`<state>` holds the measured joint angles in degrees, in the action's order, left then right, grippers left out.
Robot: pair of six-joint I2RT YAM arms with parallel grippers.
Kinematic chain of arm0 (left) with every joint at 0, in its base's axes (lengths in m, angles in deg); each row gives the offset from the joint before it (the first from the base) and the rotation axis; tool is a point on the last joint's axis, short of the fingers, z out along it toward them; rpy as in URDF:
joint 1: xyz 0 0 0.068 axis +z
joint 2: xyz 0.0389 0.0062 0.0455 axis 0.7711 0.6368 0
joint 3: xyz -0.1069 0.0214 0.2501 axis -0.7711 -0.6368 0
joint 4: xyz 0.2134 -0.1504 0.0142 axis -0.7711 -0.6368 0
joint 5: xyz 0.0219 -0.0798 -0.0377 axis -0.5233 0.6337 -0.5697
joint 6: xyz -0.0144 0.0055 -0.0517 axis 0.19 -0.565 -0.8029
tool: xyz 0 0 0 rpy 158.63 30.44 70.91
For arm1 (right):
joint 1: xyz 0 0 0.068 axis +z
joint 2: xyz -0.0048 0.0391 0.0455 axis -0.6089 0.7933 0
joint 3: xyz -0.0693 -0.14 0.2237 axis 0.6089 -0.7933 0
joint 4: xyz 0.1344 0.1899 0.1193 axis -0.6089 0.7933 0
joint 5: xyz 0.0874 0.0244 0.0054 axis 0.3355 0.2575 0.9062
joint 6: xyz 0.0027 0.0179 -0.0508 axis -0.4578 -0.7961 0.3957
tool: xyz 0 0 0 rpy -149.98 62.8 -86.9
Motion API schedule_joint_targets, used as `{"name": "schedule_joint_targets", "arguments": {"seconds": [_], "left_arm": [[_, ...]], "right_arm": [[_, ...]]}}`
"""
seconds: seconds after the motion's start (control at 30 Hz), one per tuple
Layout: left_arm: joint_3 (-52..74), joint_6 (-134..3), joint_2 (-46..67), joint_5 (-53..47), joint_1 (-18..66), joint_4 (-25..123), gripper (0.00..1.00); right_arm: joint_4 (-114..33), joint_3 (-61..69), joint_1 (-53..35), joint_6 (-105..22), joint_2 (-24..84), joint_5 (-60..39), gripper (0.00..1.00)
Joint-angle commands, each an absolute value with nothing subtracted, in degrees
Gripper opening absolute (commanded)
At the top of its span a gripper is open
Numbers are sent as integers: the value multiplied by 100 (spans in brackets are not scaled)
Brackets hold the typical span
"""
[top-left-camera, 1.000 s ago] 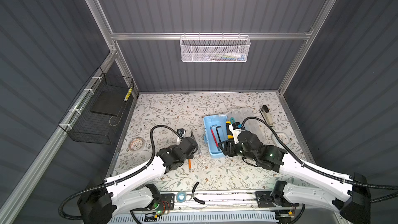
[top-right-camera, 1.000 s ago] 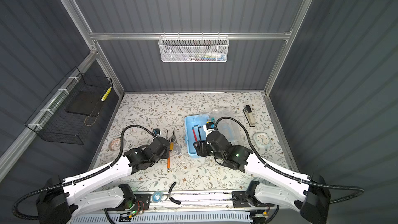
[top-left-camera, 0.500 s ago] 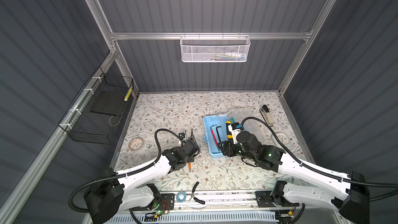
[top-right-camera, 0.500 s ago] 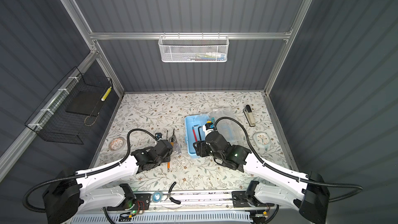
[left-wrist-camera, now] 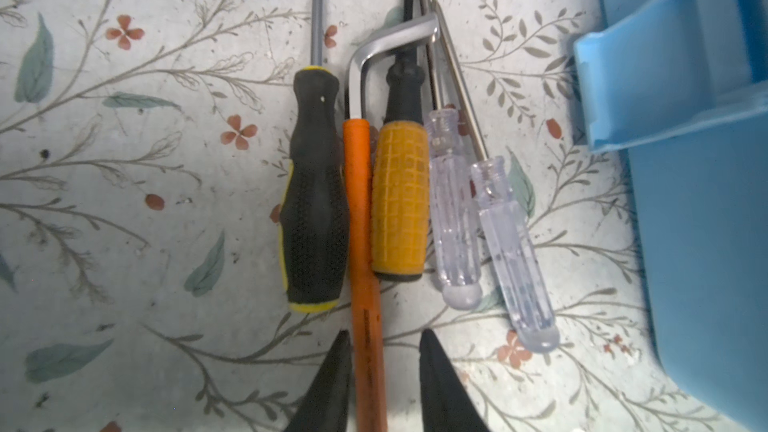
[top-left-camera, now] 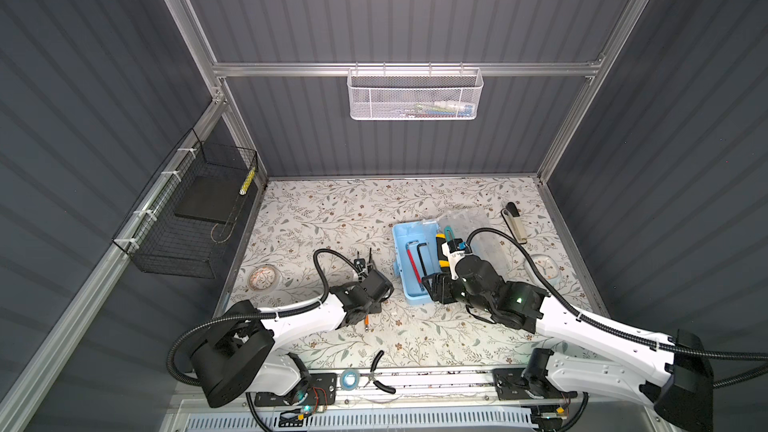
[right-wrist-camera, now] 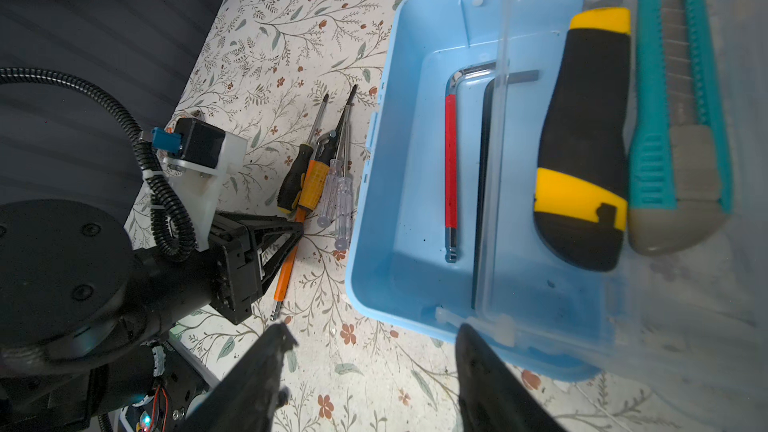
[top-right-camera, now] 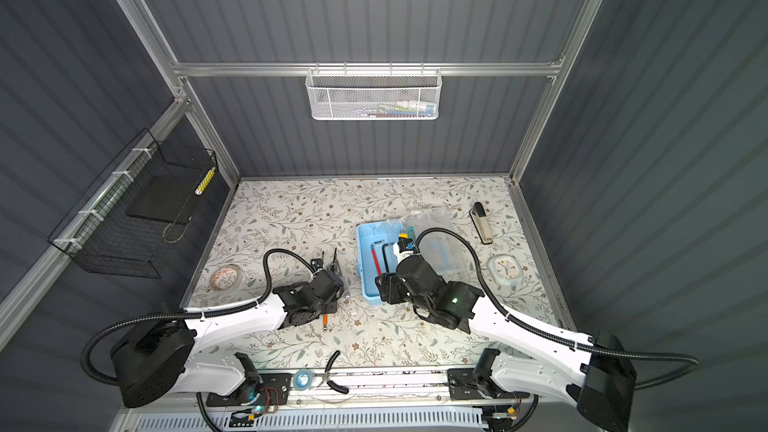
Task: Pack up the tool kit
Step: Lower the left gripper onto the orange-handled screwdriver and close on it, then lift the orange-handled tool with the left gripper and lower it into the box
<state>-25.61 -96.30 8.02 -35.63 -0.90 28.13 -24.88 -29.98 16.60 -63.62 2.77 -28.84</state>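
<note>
Orange hex key (left-wrist-camera: 360, 218) lies between the narrowly parted, unclamped jaws of the left gripper (left-wrist-camera: 383, 336); the right gripper (right-wrist-camera: 372, 328), jaws wide apart, hangs empty by the blue case (right-wrist-camera: 386, 160).

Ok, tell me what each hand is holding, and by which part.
Nothing is gripped yet. The left hand straddles the long arm of the orange-sleeved steel hex key, with a gap showing on one side. The right hand is open and empty.
</note>
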Motion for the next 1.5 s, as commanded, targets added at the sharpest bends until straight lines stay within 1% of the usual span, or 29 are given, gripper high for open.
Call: {"name": "schedule_joint_targets", "arguments": {"seconds": [0.0, 0.27, 0.53, 0.63, 0.73, 0.77, 0.87, 1.07, 1.3, 1.47], "left_arm": [[-2498, -9742, 959, -3601, -105, 2815, 28], [-2522, -9764, 1067, -3672, -71, 2855, 27], [-2563, -9803, 1111, -3684, -48, 2859, 23], [-2563, -9803, 1138, -3695, -48, 2836, 18], [-2573, -9824, 1165, -3730, -51, 2829, 11], [-2577, -9849, 1172, -3760, -52, 2812, 6], [-2579, -9877, 1141, -3852, -31, 2759, 0], [-2499, -9870, 747, -4030, -35, 2621, 0], [-1945, -9607, 21, -4464, -31, 2153, 0], [-1366, -9275, 25, -4694, -29, 2292, 0]], "right_arm": [[-2510, -3095, 1679, -6365, 238, -3047, 65], [-2545, -3165, 1672, -6376, 238, -3094, 65], [-2623, -3176, 1639, -6358, 321, -3076, 65], [-2651, -3163, 1622, -6358, 382, -3042, 66], [-2673, -3150, 1601, -6349, 446, -3007, 66], [-2687, -3142, 1584, -6349, 469, -2989, 66], [-2713, -3128, 1550, -6357, 520, -2894, 66], [-2765, -3073, 1445, -6318, 567, -2784, 66], [-2756, -2950, 1299, -6253, 553, -2680, 66], [-2690, -2883, 1203, -6196, 445, -2714, 65]]}}
